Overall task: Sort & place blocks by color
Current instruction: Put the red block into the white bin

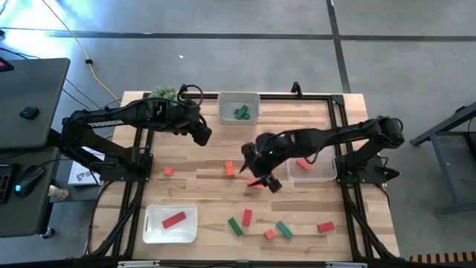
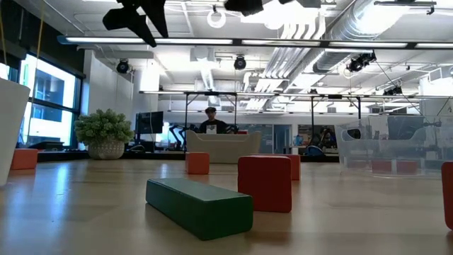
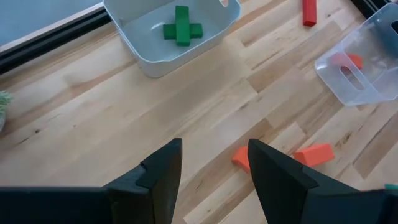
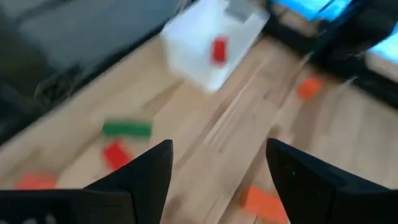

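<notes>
red, orange, green blocks (image 1: 235,226), white trays (image 1: 152,232)
</notes>
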Action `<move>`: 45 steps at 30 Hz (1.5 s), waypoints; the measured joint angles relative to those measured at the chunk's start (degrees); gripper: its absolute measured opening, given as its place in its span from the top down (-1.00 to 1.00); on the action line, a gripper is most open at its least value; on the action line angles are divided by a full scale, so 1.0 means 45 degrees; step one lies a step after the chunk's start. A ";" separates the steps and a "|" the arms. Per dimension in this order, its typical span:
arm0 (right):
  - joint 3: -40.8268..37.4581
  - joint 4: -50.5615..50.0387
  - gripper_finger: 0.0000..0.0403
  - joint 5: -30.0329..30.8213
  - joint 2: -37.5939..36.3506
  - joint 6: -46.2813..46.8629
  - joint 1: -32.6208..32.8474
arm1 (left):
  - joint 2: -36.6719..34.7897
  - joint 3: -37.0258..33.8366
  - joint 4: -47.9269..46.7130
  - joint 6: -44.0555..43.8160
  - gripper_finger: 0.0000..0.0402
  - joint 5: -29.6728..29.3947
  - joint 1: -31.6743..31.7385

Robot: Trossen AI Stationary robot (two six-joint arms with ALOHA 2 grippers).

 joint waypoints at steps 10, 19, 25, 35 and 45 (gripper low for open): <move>0.0132 -0.1112 -0.23 0.0037 0.1676 -0.2685 0.0804 | 0.0000 0.0000 -0.0012 0.0000 0.14 -0.0044 0.0002; 0.0127 -0.1113 -0.23 0.0101 0.2971 -0.4076 0.1505 | 0.0000 0.0000 -0.0058 0.0097 0.14 -0.0044 0.0002; 0.0127 -0.0861 -0.23 0.0149 0.3658 -0.4143 0.1841 | 0.0000 0.0000 -0.0078 0.0238 0.14 -0.0044 0.0002; 0.0122 0.0271 -0.23 0.0173 0.4541 -0.4148 0.2332 | 0.0000 0.0000 -0.0073 0.0230 0.14 0.0066 0.0002; 0.0117 0.0476 -0.23 0.0235 0.5351 -0.4147 0.2446 | 0.0000 0.0000 -0.0063 0.0005 0.14 0.0097 0.0002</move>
